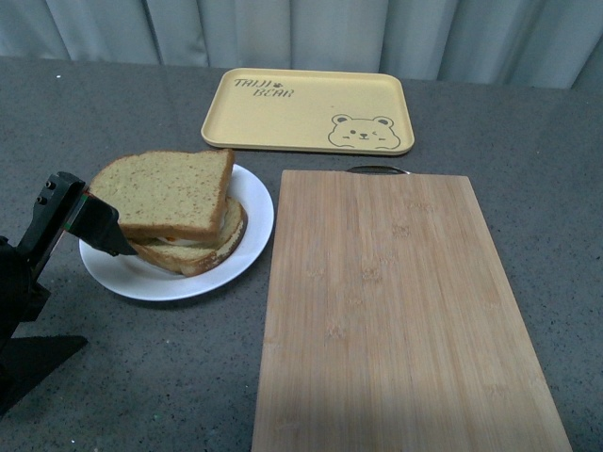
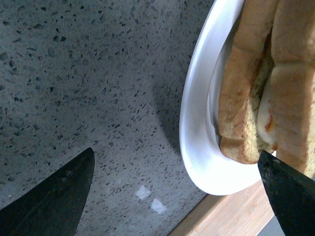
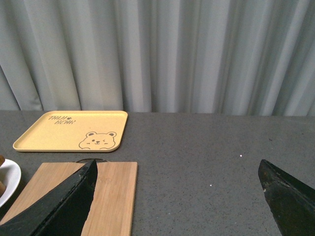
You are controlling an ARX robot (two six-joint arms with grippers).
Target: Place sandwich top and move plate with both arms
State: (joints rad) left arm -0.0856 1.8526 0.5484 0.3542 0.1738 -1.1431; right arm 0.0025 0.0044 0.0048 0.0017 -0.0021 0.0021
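Observation:
The brown speckled sandwich top (image 1: 165, 191) lies tilted on a lower slice (image 1: 203, 252) on the round white plate (image 1: 122, 273), left of the middle in the front view. My left gripper (image 1: 94, 218) is open at the plate's left edge, with one finger (image 1: 105, 231) by the sandwich's left side. In the left wrist view the open left gripper (image 2: 177, 196) spans the plate's rim (image 2: 197, 128); the stacked bread (image 2: 246, 98) shows edge-on with egg white between the slices. My right gripper (image 3: 177, 196) is open and empty above the table, out of the front view.
A bamboo cutting board (image 1: 396, 311) lies right of the plate, nearly touching it. A yellow tray with a bear drawing (image 1: 309, 110) sits behind them, near grey curtains. The right wrist view shows the tray (image 3: 74, 129), the board's corner (image 3: 110, 196) and the plate's edge (image 3: 7, 179).

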